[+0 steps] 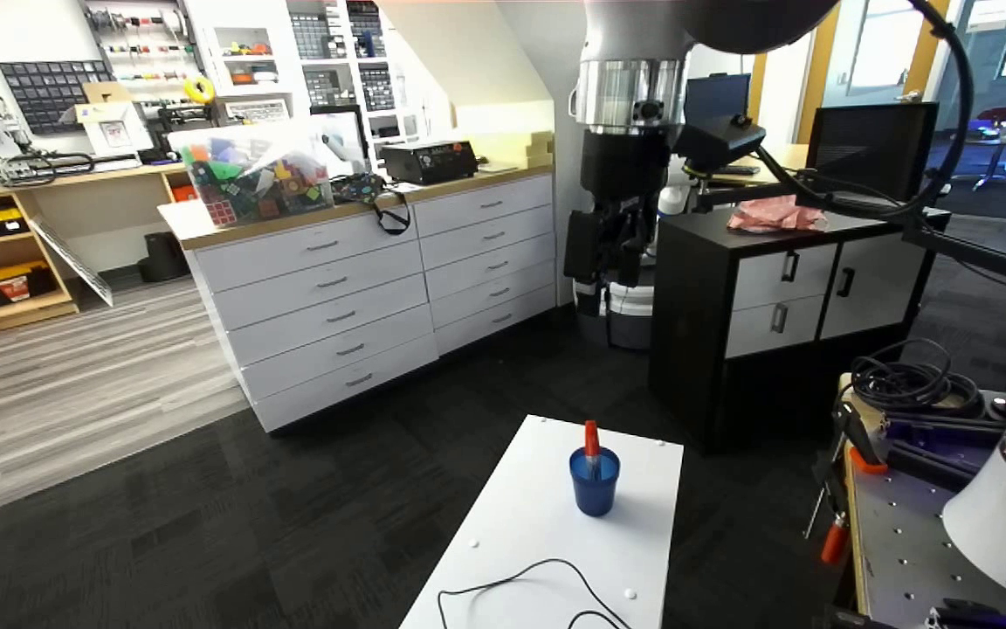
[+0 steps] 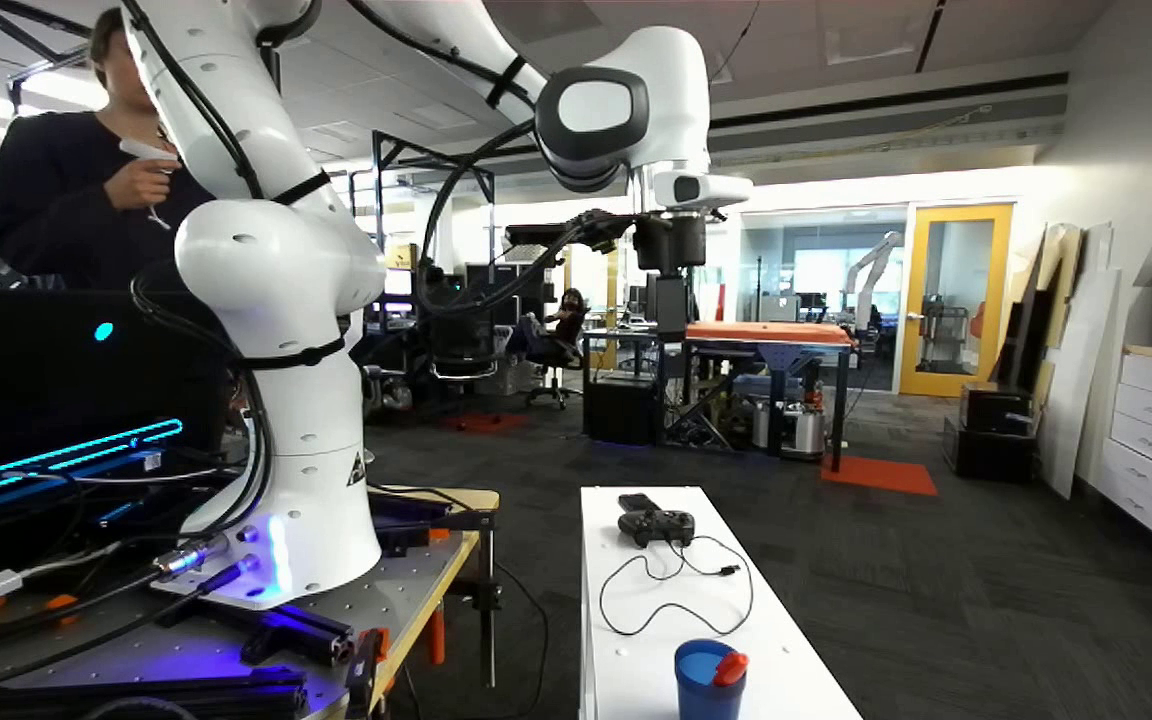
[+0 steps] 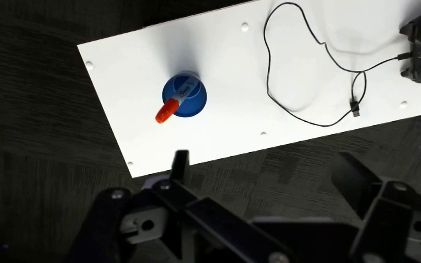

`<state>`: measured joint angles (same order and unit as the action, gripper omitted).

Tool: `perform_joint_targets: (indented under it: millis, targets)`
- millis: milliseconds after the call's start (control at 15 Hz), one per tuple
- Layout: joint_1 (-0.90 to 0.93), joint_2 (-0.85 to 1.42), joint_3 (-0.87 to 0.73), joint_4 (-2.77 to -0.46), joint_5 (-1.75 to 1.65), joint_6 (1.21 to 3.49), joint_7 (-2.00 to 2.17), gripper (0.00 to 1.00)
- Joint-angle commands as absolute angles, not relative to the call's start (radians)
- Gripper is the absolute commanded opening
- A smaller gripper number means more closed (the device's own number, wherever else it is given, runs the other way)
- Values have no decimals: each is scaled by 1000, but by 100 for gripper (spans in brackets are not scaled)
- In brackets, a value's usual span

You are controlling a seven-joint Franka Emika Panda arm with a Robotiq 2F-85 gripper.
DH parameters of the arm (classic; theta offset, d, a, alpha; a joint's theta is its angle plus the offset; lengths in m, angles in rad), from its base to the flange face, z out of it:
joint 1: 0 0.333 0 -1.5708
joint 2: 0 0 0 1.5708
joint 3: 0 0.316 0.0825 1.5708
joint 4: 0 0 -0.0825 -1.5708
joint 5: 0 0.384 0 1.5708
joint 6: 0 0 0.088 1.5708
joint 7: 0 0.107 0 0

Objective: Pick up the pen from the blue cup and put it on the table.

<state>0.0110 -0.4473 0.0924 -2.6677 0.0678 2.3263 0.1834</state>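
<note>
The pen [image 1: 592, 441] is a grey-white marker with a red cap and stands tilted in the blue cup [image 1: 595, 498]. Its red end [image 2: 731, 669] sticks out above the rim; its lower part is inside the cup. In the wrist view the pen [image 3: 177, 99] leans toward the lower left over the rim of the blue cup [image 3: 194, 108]. The cup stands upright near one end of the white table [image 3: 225, 73]. My gripper [image 3: 263, 164] is open with nothing between its fingers. In both exterior views the gripper [image 1: 608, 279] hangs pointing down, well above the table [image 2: 606, 590].
A black cable [image 3: 268, 54] loops over the table beside the cup and joins a black game controller [image 2: 656, 525]. A dark flat object [image 2: 638, 502] lies behind the controller. Small white knobs [image 3: 245, 27] dot the tabletop. A black cabinet [image 1: 695, 349] stands beyond the table.
</note>
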Motion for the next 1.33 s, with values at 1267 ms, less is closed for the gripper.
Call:
perform_joint_targets:
  millis: [1267]
  targets:
    - [-43,-75,35,-2596,-46,2533,318,100]
